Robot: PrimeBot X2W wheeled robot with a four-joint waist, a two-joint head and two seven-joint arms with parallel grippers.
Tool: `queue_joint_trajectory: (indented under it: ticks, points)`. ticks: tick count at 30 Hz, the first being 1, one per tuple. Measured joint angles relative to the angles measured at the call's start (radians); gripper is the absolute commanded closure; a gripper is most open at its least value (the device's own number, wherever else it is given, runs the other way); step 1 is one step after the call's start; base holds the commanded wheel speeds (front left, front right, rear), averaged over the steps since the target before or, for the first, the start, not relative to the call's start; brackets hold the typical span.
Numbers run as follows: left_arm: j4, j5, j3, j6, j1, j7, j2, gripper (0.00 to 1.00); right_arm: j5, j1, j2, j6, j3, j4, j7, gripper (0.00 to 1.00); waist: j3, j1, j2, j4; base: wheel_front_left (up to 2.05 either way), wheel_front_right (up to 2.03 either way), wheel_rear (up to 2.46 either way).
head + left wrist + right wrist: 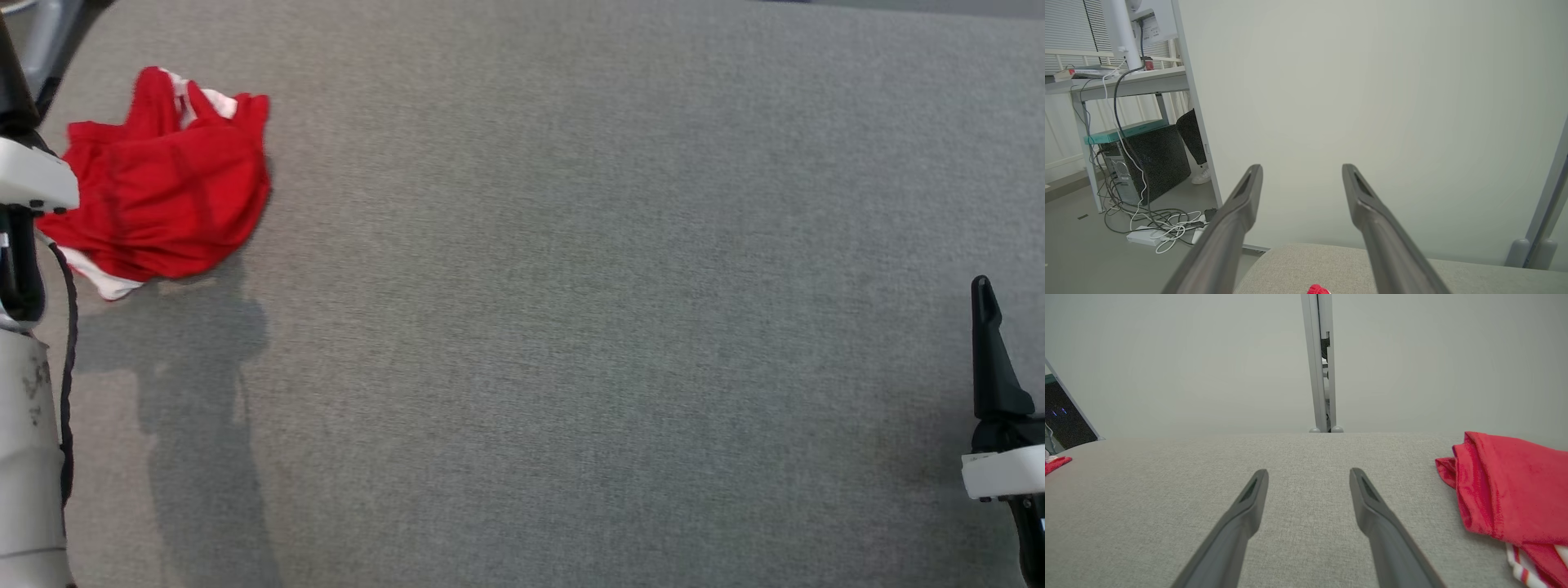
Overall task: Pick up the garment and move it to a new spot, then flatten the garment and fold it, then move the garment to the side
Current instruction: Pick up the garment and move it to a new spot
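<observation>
A crumpled red garment (167, 192) with white-striped edges lies on the grey table (571, 286) at the upper left of the head view. My left arm's white wrist (33, 175) hangs just left of it, overlapping its edge. In the left wrist view my left gripper (1300, 171) is open and empty, aimed at a pale wall, with a red scrap (1318, 290) below it. My right gripper (1308, 475) is open and empty, low over the cloth-covered table. One right finger (992, 359) shows at the right edge of the head view.
In the right wrist view, a red cloth with white stripes (1506, 498) lies close on the gripper's right, and a red scrap (1055, 463) shows far left. A pale partition wall (1208, 375) stands behind the table. A desk, computer and cables (1143, 163) sit beyond the left corner.
</observation>
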Motion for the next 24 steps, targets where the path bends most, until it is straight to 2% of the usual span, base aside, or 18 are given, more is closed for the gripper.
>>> queue_joint_trajectory:
  ticks: [5, 11, 21, 24]
  points:
    - [0.094, -0.001, 0.004, 0.0, -0.066, 0.039, 0.044, 0.0, -0.007, -0.016, -0.004, 0.0, -0.009, -0.017, -0.001, 0.0, 0.062, 0.0, 0.0, -0.075, 0.0, 0.0, 0.0]
    - [0.208, -0.005, 0.001, 0.0, -0.104, 0.103, 0.081, 0.0, -0.007, -0.03, -0.013, 0.0, -0.021, -0.03, -0.001, 0.0, 0.116, 0.0, 0.0, -0.129, 0.0, 0.0, 0.0]
    - [0.405, -0.018, -0.028, -0.012, -0.133, 0.277, 0.095, 0.0, -0.019, -0.044, -0.013, 0.0, -0.021, -0.042, 0.01, 0.0, 0.13, 0.0, 0.0, -0.147, 0.0, 0.0, 0.0]
    - [0.462, -0.027, -0.037, -0.014, -0.134, 0.361, 0.09, 0.0, -0.025, -0.047, -0.012, 0.0, -0.019, -0.045, 0.013, 0.0, 0.128, 0.0, 0.0, -0.149, 0.0, 0.0, 0.0]
